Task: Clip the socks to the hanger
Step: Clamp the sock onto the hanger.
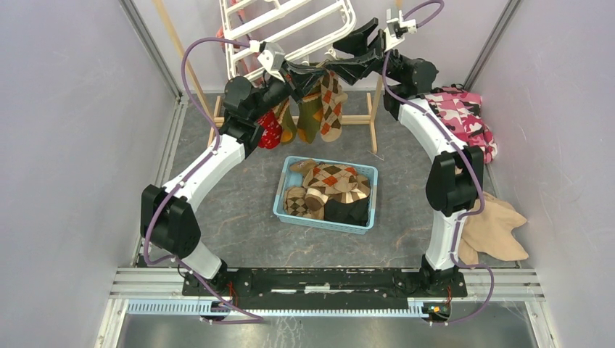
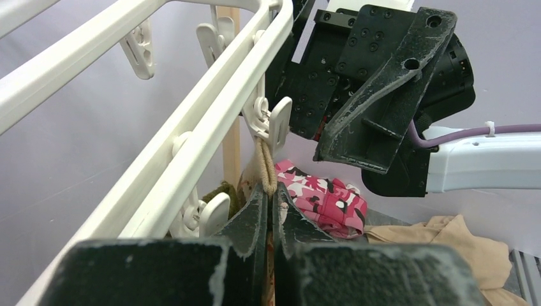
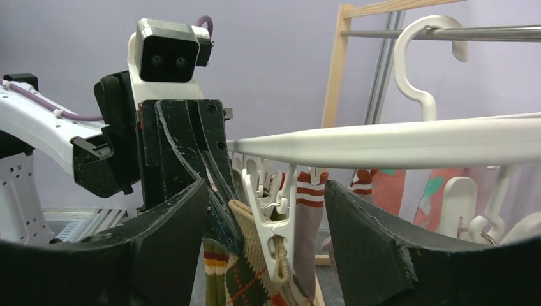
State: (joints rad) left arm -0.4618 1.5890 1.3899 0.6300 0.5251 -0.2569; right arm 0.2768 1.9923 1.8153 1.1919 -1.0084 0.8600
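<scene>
The white hanger (image 1: 290, 29) hangs at the back on a wooden stand, with several socks (image 1: 319, 109) clipped below it. My left gripper (image 2: 273, 197) is shut on the tan cuff of an argyle sock (image 2: 266, 169) just under a white clip (image 2: 271, 121). In the right wrist view that clip (image 3: 275, 236) is closed on the cuff of the argyle sock (image 3: 252, 274). My right gripper (image 3: 266, 185) is open, its jaws standing on either side of the clip without touching it. More socks (image 1: 330, 190) lie in the basket.
A light blue basket (image 1: 279, 206) stands mid-table. The wooden stand (image 1: 373, 119) holds the hanger at the back. A pink camouflage cloth (image 1: 464, 116) lies at the right rear and a beige cloth (image 1: 497, 228) at the right front. The two grippers are close together under the hanger's rim.
</scene>
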